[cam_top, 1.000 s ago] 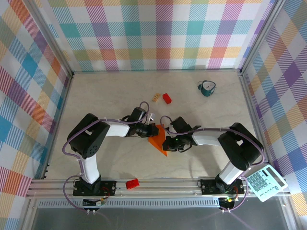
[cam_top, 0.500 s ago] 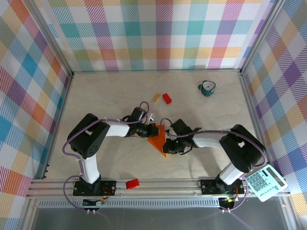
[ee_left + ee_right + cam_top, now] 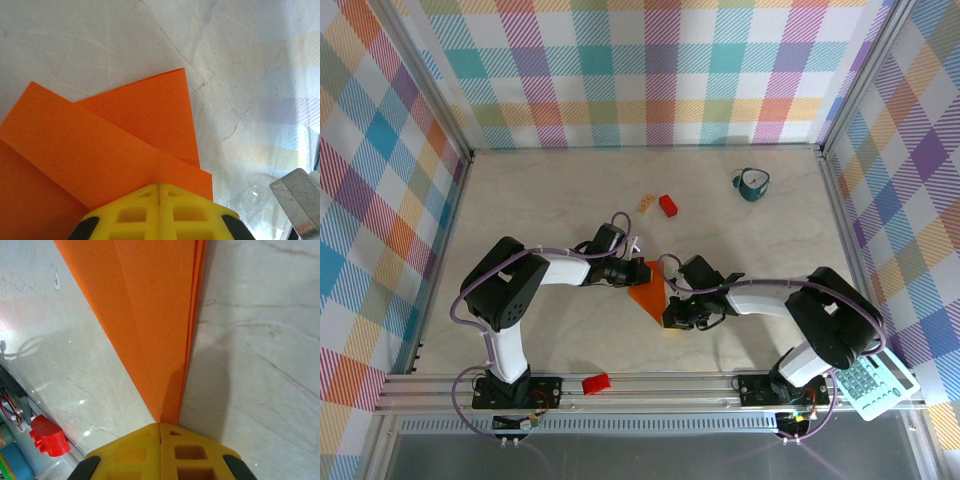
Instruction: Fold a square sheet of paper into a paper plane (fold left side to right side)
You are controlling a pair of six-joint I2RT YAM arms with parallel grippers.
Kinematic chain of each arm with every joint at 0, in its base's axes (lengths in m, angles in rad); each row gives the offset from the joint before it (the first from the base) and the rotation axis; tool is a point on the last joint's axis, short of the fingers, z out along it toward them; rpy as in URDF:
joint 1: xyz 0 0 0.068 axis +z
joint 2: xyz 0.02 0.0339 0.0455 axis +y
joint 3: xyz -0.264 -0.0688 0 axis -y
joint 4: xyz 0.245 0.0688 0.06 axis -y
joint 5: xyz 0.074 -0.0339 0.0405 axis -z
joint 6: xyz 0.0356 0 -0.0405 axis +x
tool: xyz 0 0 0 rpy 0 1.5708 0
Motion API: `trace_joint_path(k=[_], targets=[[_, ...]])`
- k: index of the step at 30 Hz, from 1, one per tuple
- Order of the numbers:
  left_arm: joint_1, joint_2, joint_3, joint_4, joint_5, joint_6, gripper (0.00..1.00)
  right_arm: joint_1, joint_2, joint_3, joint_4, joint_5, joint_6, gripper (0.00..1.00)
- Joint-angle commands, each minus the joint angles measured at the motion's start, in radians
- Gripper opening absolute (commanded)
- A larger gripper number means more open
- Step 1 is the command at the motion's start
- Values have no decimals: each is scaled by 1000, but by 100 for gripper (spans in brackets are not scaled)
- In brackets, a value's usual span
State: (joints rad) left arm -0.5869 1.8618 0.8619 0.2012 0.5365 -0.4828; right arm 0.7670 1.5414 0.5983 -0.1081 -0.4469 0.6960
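I see the folded orange paper [image 3: 648, 295] [image 3: 125, 150] [image 3: 150, 315] lying mid-table [image 3: 550, 200], a wedge that narrows toward me. The left gripper [image 3: 638, 272] [image 3: 159, 187] has its fingers pressed together over the wide far end. The right gripper [image 3: 672, 314] [image 3: 161, 426] is likewise closed, its tips at the narrow near point.

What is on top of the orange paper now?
On the folded orange paper: the left gripper, jaws shut, at its far corner; the right gripper, jaws shut, at its near tip. The paper beneath them is covered.
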Motion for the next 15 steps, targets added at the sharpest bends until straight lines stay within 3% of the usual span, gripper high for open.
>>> trace_joint_path(k=[1, 7, 15], targets=[[13, 32, -23, -87, -82, 11, 0, 12, -9, -34, -123, -15, 12, 0], [13, -10, -20, -48, -27, 3, 2, 10, -75, -7, -150, -11, -6, 2], [39, -148, 17, -59, 18, -1, 20, -133, -207, -21, -87, -84, -113, 33]])
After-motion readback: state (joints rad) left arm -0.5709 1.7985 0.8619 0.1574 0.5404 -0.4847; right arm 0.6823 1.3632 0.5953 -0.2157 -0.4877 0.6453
